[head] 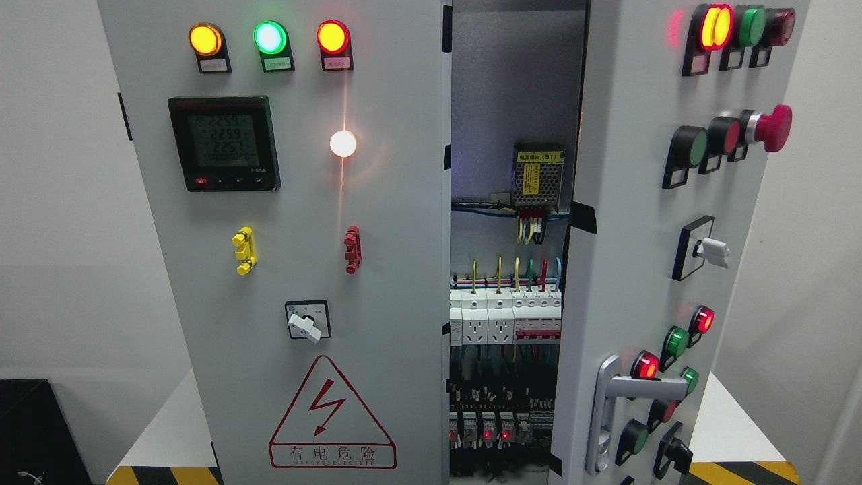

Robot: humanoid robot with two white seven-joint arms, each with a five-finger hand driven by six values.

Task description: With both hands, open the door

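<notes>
The pale grey sheet-metal left cabinet door has a smooth, matt painted finish, and the matching grey right door, swung ajar, looks the same. On the right door, the silvery metal lever handle has a satin sheen, while the red mushroom-shaped plastic button looks glossy. The black plastic-framed digital meter has a shiny glazed face, and the perforated metal power supply box inside looks dull.
</notes>
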